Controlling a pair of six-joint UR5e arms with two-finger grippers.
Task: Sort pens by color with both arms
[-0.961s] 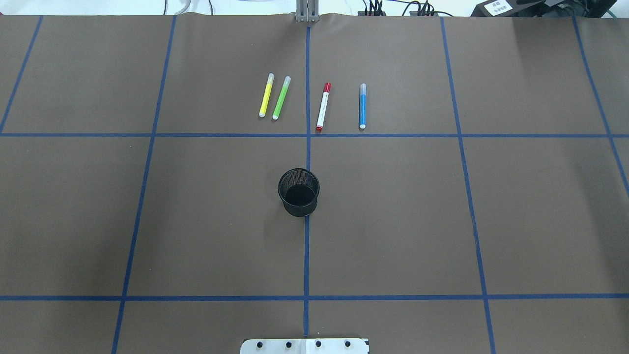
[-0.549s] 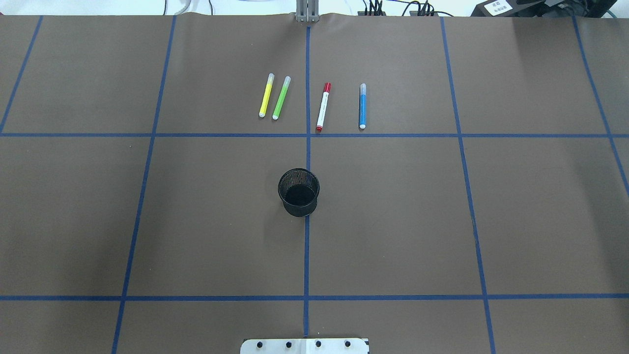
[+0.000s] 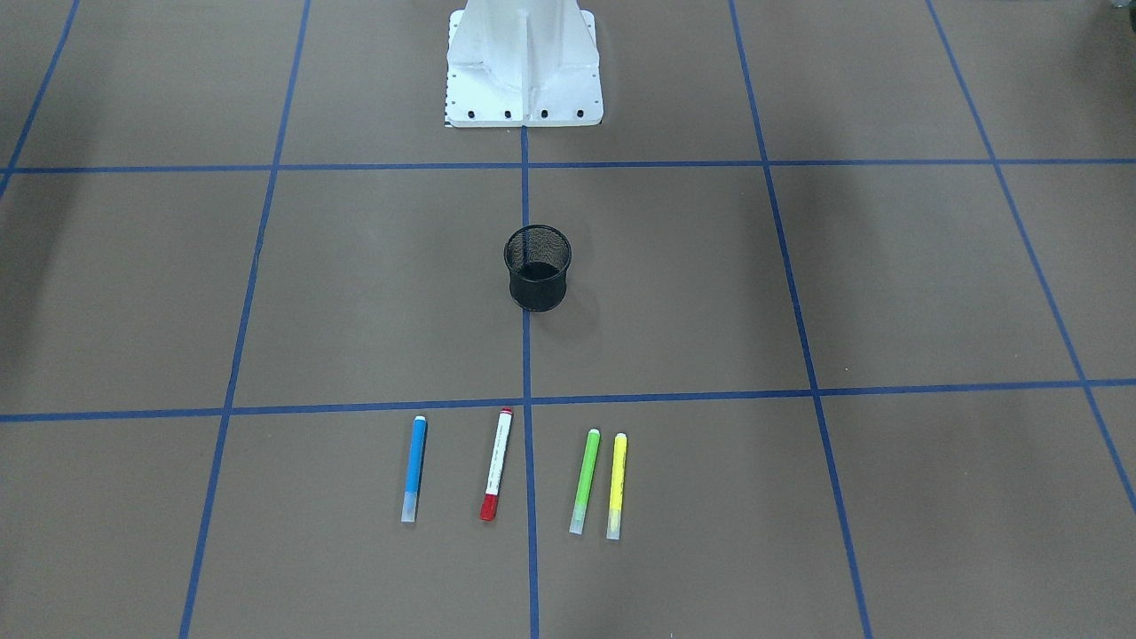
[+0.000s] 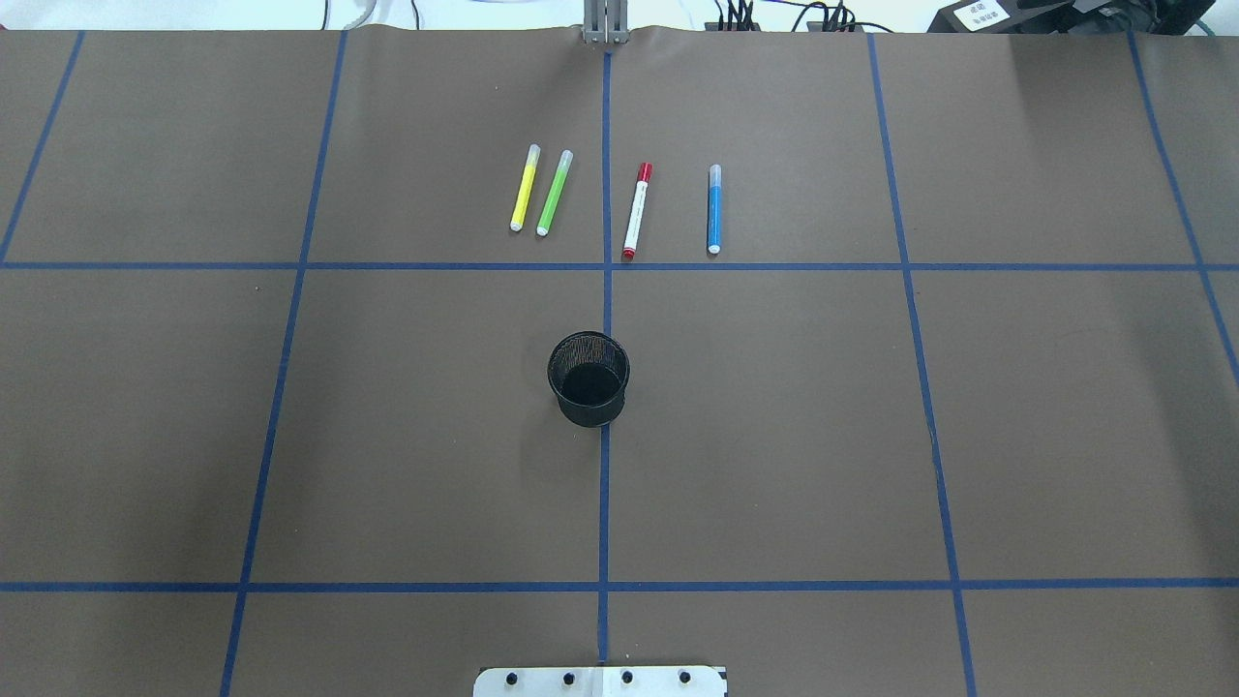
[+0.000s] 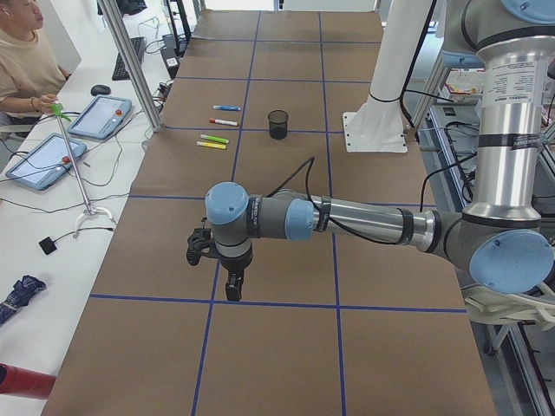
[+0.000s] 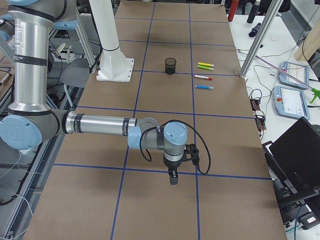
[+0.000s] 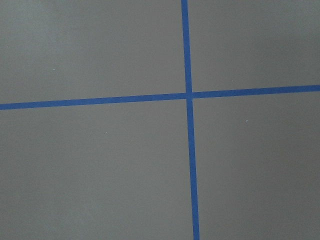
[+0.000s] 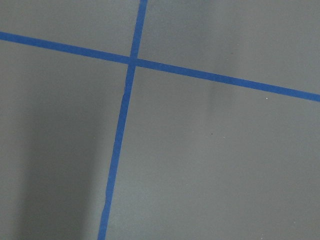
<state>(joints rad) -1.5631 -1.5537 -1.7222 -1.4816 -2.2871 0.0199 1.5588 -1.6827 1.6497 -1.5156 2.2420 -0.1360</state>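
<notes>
No text is legible in any view. The white-barrelled pen (image 4: 635, 215) has a line of tiny print along its barrel, too small to read. A white label (image 4: 981, 14) on a black box (image 4: 1026, 17) at the far counter edge carries dark characters, blurred. The left arm (image 5: 364, 221) has a white sticker (image 5: 513, 87) with fine print on its upright tube, unreadable. Small print (image 6: 20, 37) on the right arm (image 6: 100, 124) tube is also unreadable.

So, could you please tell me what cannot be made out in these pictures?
Black two-finger left pincer and right pincer: open or shut is unclear; seen only small in the side views, outside both table views.
Print on the white-barrelled, red-ended marker pen: too small in every view.
Floor of the black mesh cup: lost in shadow in the overhead view.
</notes>
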